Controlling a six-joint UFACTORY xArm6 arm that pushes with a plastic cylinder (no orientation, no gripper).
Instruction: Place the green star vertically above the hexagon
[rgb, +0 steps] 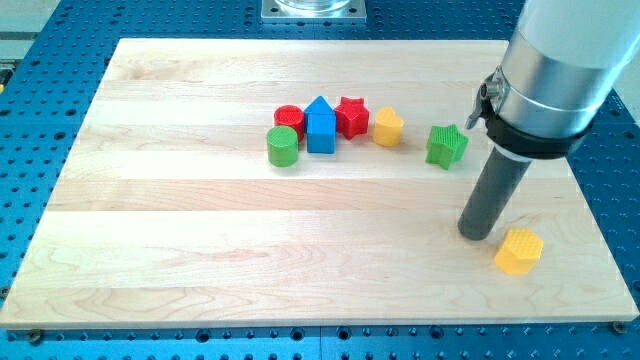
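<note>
The green star lies at the view's right of centre on the wooden board. A yellow hexagon lies near the view's lower right. Another yellow block, its shape unclear, sits left of the star. My tip moves low over the board just left of the lower yellow hexagon and below the green star, touching neither as far as I can tell.
A cluster sits at the view's upper middle: a red cylinder, a green cylinder, a blue house-shaped block and a red star. The arm's grey body fills the view's upper right corner.
</note>
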